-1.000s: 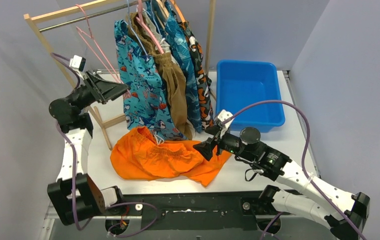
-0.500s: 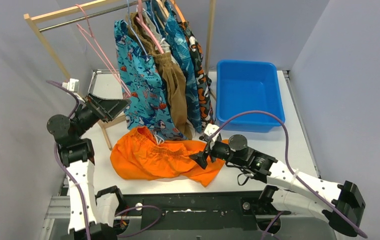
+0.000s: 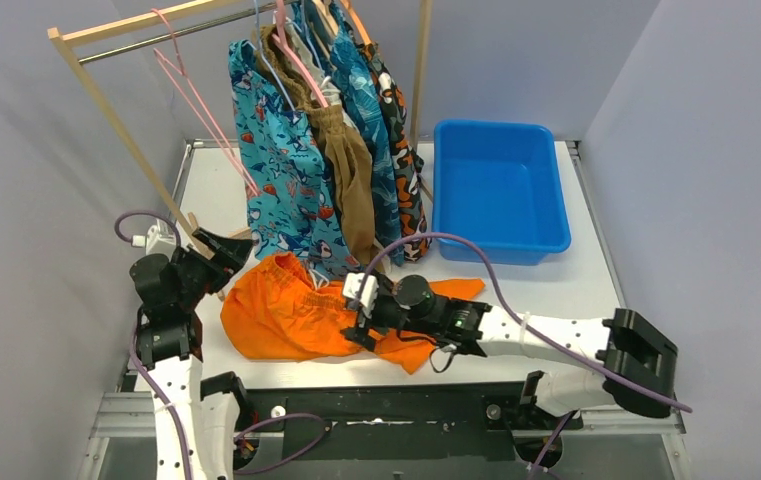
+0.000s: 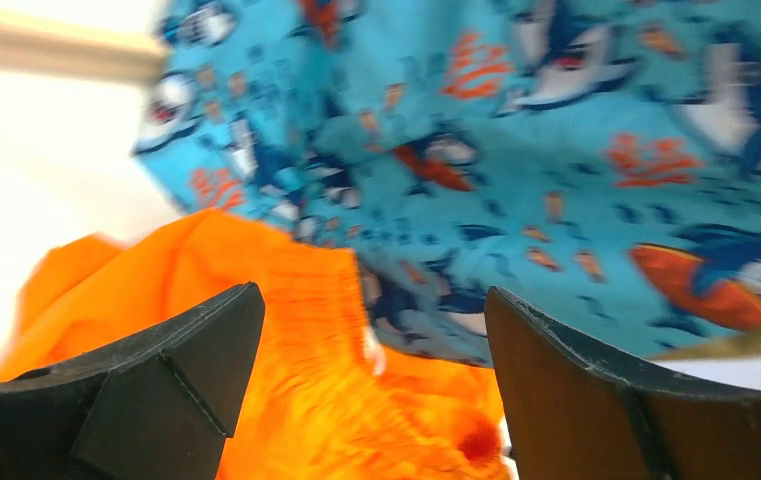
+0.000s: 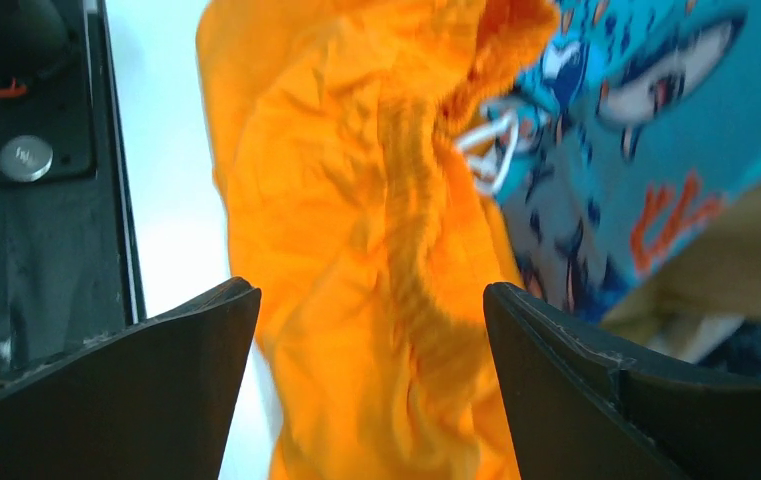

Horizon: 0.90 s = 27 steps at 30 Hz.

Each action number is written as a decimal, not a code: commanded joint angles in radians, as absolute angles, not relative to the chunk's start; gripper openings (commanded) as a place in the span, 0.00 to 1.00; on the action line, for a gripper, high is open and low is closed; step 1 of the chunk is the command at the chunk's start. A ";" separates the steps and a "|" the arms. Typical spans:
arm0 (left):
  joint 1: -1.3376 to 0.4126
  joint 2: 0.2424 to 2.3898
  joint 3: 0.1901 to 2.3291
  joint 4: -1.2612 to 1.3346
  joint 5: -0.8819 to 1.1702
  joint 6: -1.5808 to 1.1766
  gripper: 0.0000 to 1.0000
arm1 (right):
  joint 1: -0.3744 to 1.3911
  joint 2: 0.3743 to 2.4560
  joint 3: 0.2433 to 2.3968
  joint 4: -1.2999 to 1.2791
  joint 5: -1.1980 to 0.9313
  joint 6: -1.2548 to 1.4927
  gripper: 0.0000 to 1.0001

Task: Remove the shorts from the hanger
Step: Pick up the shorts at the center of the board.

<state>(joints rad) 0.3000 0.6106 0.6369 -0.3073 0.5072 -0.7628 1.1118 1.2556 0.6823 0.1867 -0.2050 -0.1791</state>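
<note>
Orange shorts (image 3: 291,320): crumpled on table (image 3: 576,285), below hanging teal shark-print shorts (image 3: 286,180). Left gripper (image 3: 231,250): jaws spread, near their left edge. Right gripper (image 3: 356,328): jaws spread, over the orange fabric.

Blue bin (image 3: 501,190) on white table (image 3: 586,285), right of wooden rack (image 3: 420,70).

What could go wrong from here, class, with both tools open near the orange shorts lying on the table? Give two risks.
1. The teal shark-print shorts hang over the edge of the orange shorts. The left tool, open right where they meet, might pinch both and tug the rack.
2. The white drawstring loops beside the right tool and could snag a finger.
</note>
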 commanded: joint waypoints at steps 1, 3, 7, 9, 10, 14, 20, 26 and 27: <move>0.295 0.576 0.618 -0.415 0.296 -0.620 0.82 | 1.144 1.376 0.846 0.314 -0.123 -0.245 0.86; 0.295 0.576 0.610 -0.414 0.273 -0.588 0.82 | 1.147 1.451 0.917 0.298 -0.076 -0.245 0.86; 0.295 0.573 0.609 -0.409 0.252 -0.561 0.82 | 1.147 1.598 1.073 0.195 -0.030 -0.249 0.86; 0.294 0.581 0.615 -0.408 0.248 -0.540 0.82 | 1.144 1.660 1.154 0.120 0.011 -0.233 0.87; 0.295 0.583 0.615 -0.412 0.237 -0.535 0.82 | 1.139 1.687 1.185 0.089 0.015 -0.223 0.89; 0.296 0.563 0.613 -0.407 0.217 -0.535 0.82 | 1.122 1.782 1.247 0.006 -0.029 -0.204 0.89; 0.296 0.557 0.606 -0.391 0.212 -0.538 0.82 | 1.079 1.904 1.275 -0.085 -0.192 -0.121 0.89; 0.295 0.552 0.601 -0.386 0.219 -0.537 0.82 | 1.086 1.958 1.315 -0.249 -0.244 -0.132 0.72; 0.296 0.550 0.601 -0.383 0.221 -0.537 0.82 | 1.093 1.939 1.292 -0.235 -0.265 -0.141 0.64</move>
<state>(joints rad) 0.2996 0.5629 0.5930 -0.4339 0.2203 -0.5587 1.0771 1.9770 1.2724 -0.1566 -0.1841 -0.1352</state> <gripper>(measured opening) 0.819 0.736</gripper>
